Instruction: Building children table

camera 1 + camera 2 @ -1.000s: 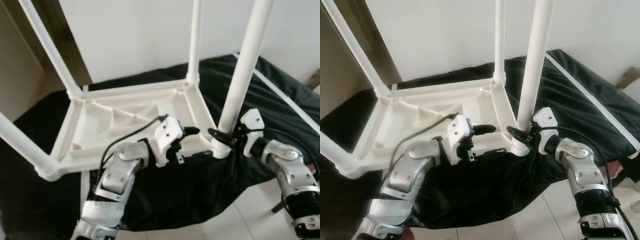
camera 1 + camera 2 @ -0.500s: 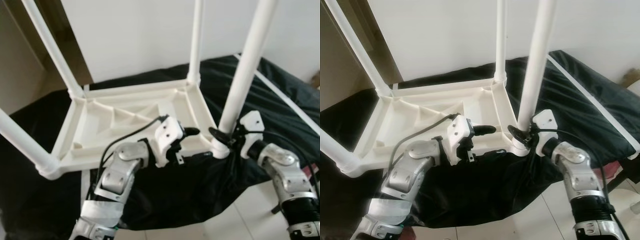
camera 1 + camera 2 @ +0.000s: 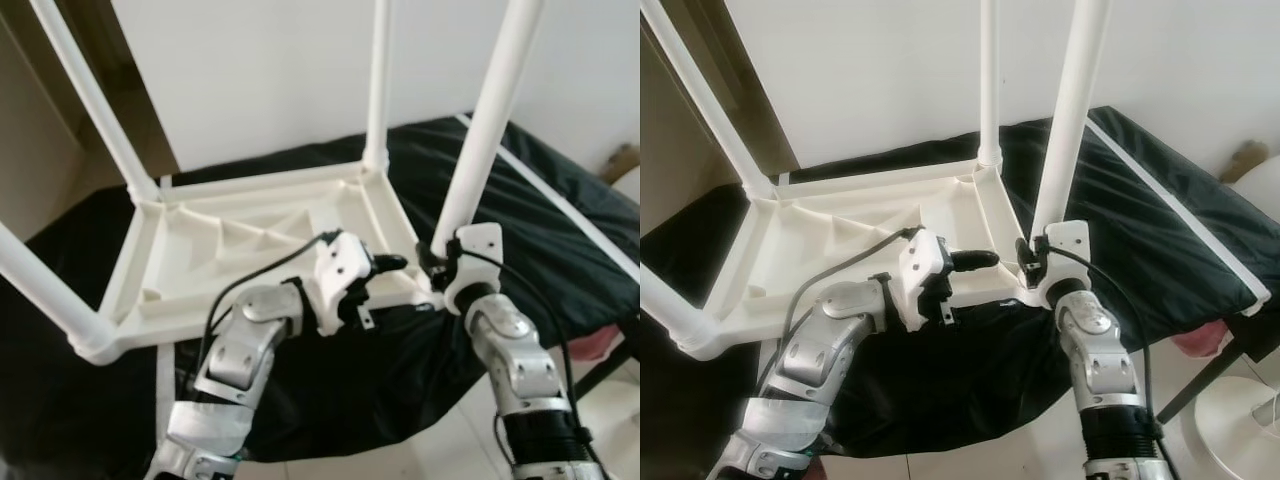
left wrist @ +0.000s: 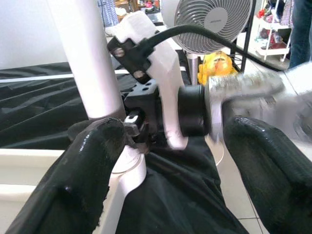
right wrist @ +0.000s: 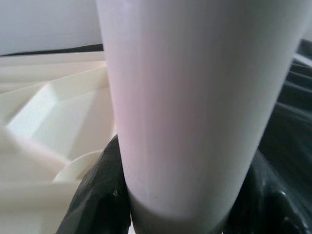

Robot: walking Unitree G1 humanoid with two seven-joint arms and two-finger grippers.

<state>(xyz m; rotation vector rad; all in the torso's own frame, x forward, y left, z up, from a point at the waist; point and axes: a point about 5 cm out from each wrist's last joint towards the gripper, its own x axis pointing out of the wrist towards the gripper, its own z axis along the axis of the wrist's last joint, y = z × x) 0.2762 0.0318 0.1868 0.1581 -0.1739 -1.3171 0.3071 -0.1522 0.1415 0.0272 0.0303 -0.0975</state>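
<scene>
Right hand (image 3: 1028,255) swung inward, clamped round table leg (image 3: 1068,110) base, left hand (image 3: 980,260) wide beside it

A black sheet (image 3: 1160,230) with a white stripe (image 3: 1185,215) covers the surface, a white wall (image 3: 890,70) stands behind, pale floor tiles (image 3: 1200,410) lie below, and a white fan (image 4: 213,25) stands beside a yellow object (image 4: 214,64) and cluttered shelves (image 4: 273,29).
</scene>
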